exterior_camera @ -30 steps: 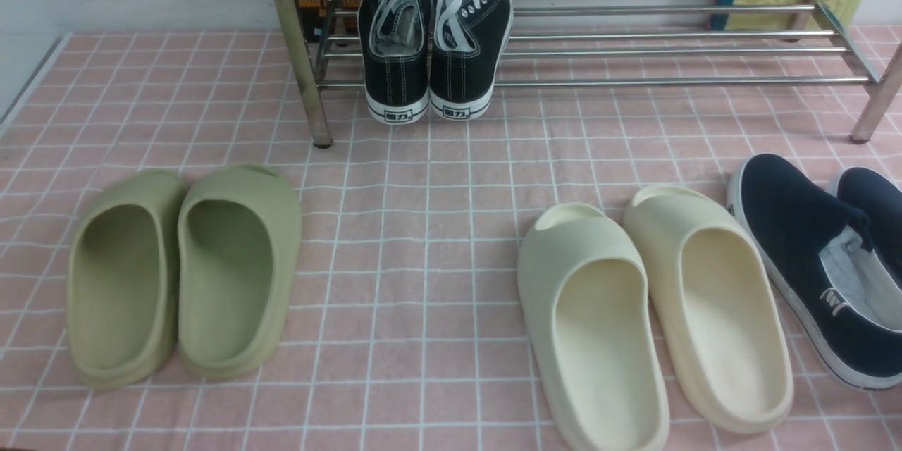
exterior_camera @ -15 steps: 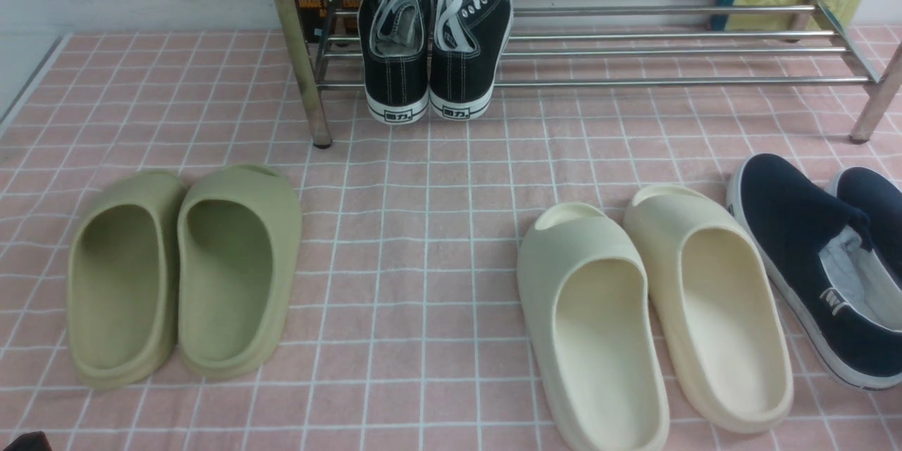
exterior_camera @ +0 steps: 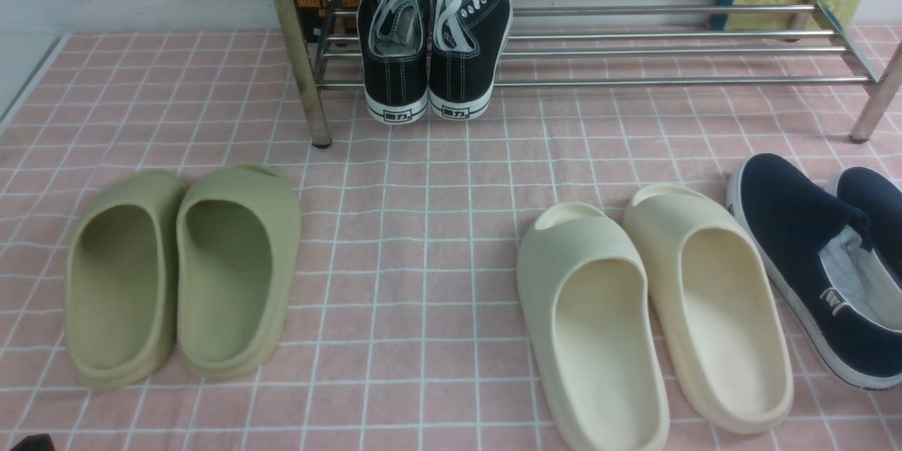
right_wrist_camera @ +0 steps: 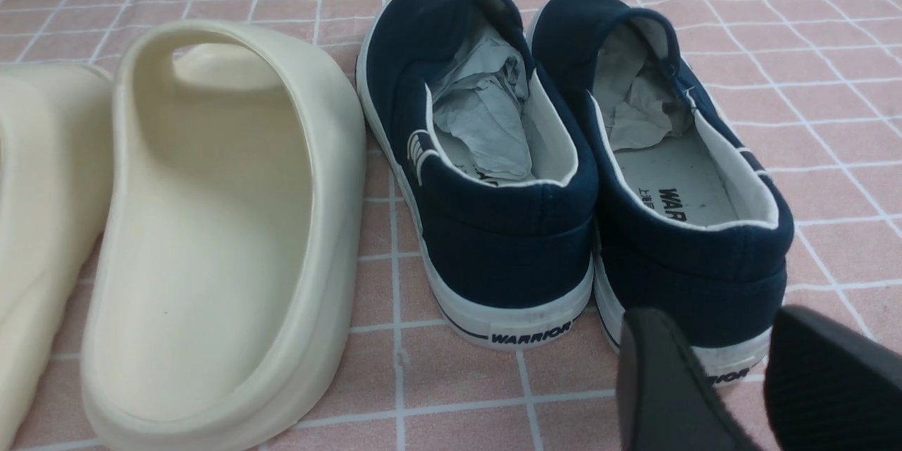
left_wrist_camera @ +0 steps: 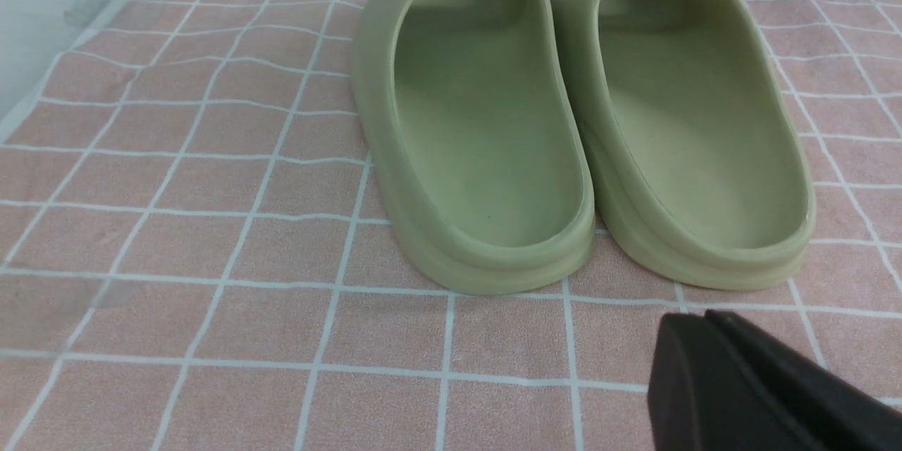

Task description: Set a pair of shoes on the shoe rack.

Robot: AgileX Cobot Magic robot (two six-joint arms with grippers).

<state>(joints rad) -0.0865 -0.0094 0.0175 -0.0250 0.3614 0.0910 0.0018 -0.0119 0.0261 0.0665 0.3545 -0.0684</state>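
Black canvas sneakers paired on my chrome shoe rack, my left gripper pressed together, empty, my right gripper spread, empty.

Bright, even overhead light; soft shadows, sharp focus, glare on chrome shoe rack.

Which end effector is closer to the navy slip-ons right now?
Right. The right end effector hangs open just behind the navy slip-ons' heels. The left end effector, shut, sits behind the green slides' heels on the left side of the mat.
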